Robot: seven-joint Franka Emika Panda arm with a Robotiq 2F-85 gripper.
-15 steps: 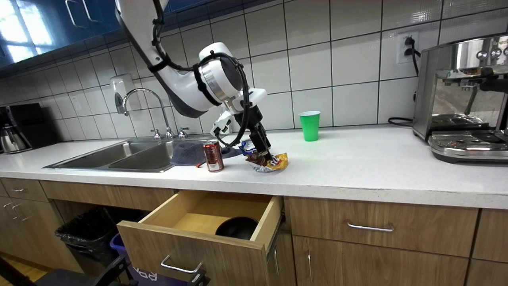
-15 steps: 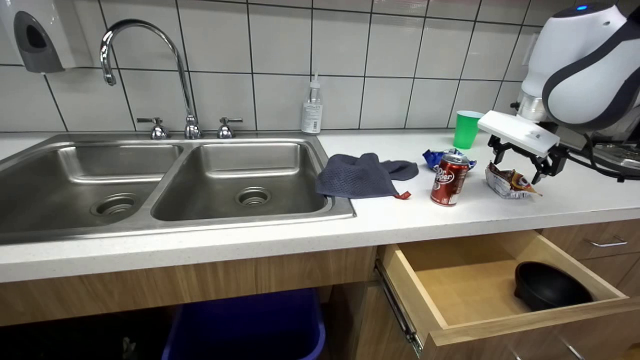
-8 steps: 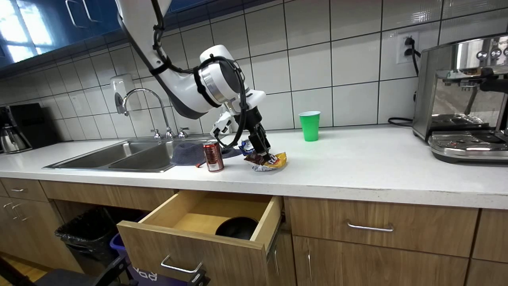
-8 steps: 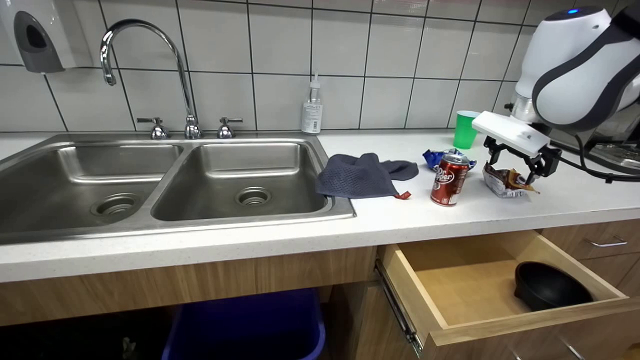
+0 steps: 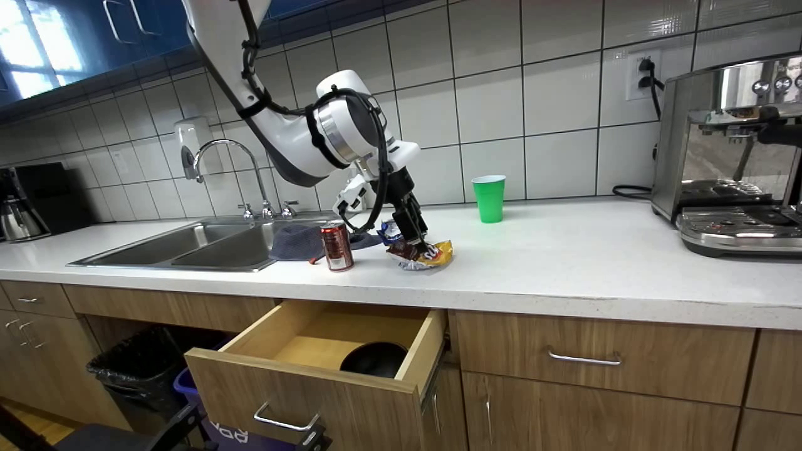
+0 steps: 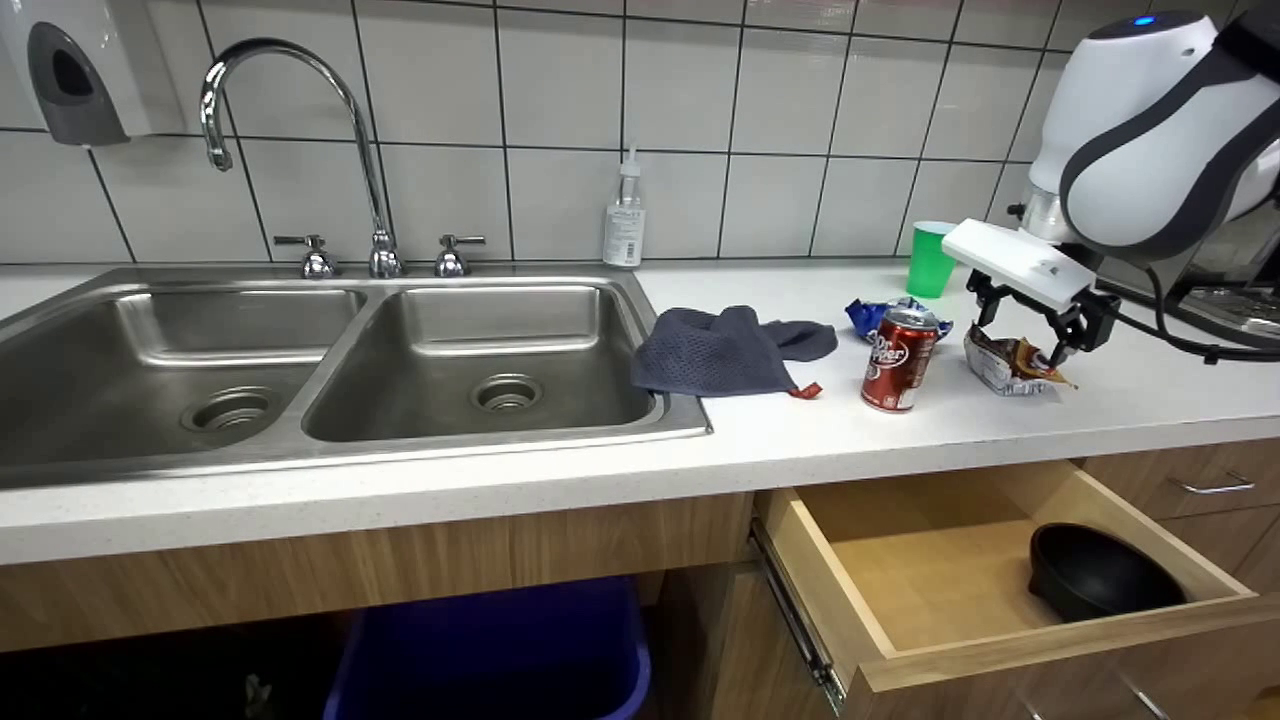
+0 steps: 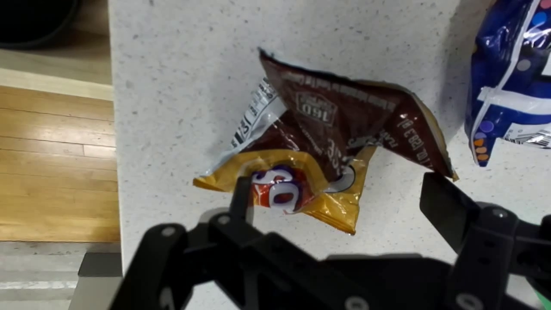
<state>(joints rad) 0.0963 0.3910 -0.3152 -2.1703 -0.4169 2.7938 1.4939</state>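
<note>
While the crumpled brown-and-yellow wrapper (image 7: pixel 314 137) lies on the white countertop (image 7: pixel 172 107), my gripper (image 7: pixel 338 191) hangs over it, spread wide, though I cannot tell whether the two touch. Near it sit a blue wrapper (image 7: pixel 508 82) and an upright red can (image 6: pixel 895 365); below, a pulled-out drawer (image 6: pixel 930 565) holds a black bowl (image 6: pixel 1100 575).

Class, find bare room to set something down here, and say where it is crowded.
Free: the countertop between the green cup and espresso machine; inside the open drawer, beside the black bowl. Crowded: from the claw to the sink: brown-and-yellow wrapper, blue packet, red can, gray cloth.
</note>
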